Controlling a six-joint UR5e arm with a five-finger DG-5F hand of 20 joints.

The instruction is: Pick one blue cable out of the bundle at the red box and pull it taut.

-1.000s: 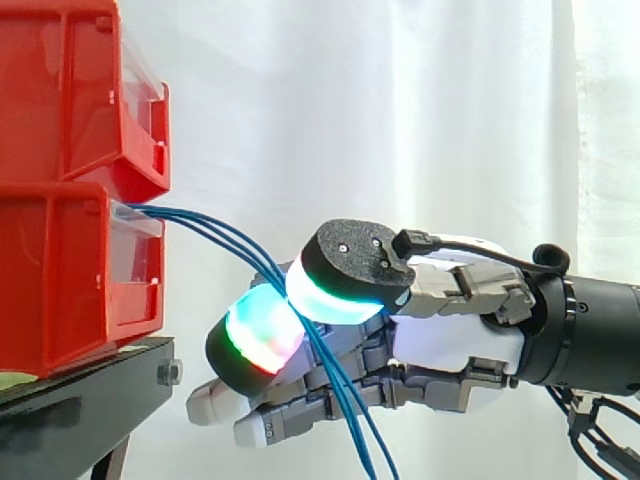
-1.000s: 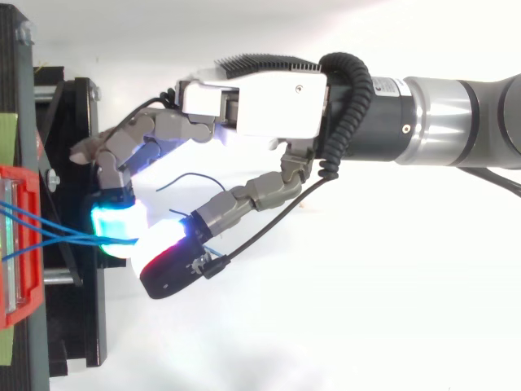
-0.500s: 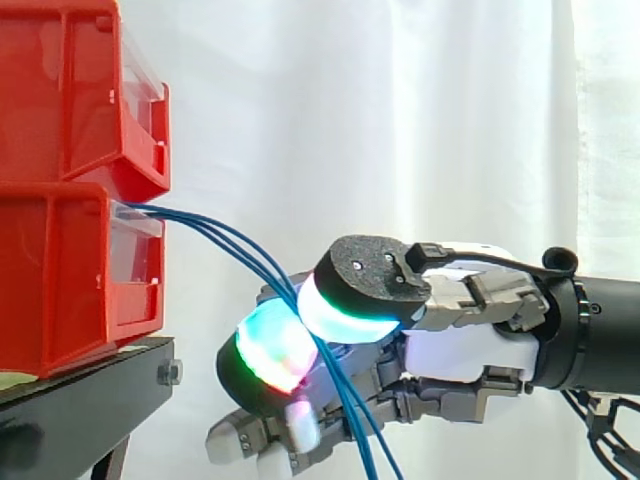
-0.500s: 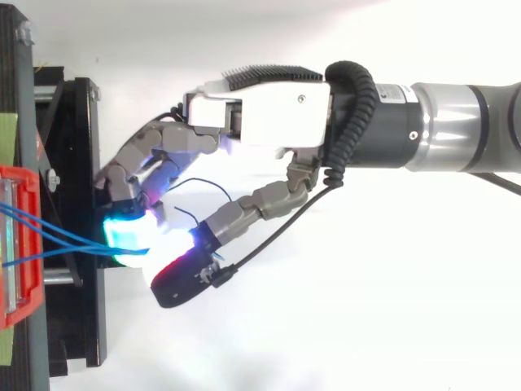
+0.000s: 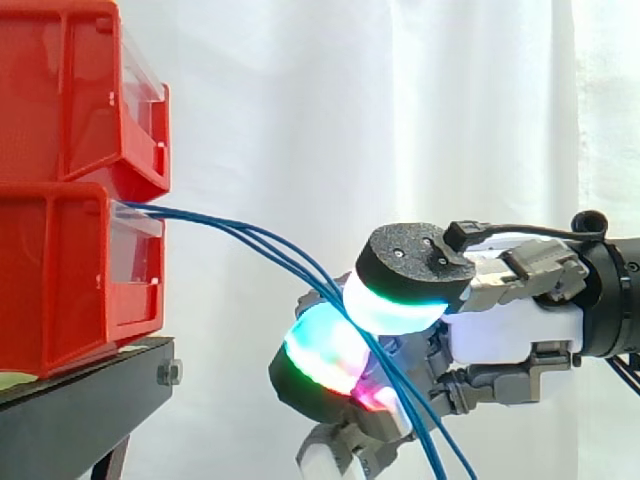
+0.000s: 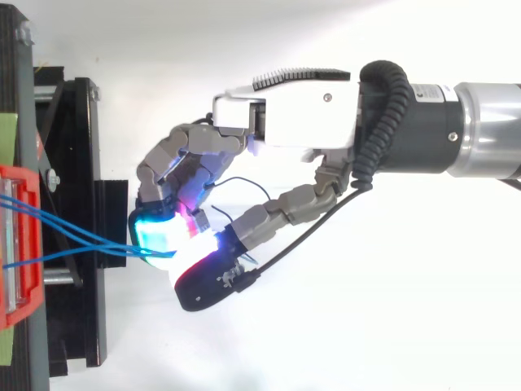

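Note:
Several thin blue cables point(image 5: 250, 237) run out of the lower red bin point(image 5: 70, 270) and slope down to the right. They pass between the glowing pads point(image 5: 325, 350) of my hand point(image 5: 510, 320), which is shut on them, thumb pad above and finger pad below. Past the pinch the cables drop toward the bottom edge. In the top view the hand point(image 6: 285, 122) sits right of the black stand, its fingers curled, and the cables point(image 6: 77, 238) fan from the red bin point(image 6: 18, 244) into the cyan pad point(image 6: 155, 236).
An upper red bin point(image 5: 80, 90) is stacked on the lower one, both on a black stand point(image 5: 90, 395). A white curtain hangs behind. The stand's frame point(image 6: 73, 212) lies along the left side in the top view.
My hand has moved right, away from the bins, still pinching the cables. The other fingers have curled in further. The cables now stretch longer and flatter from the bin.

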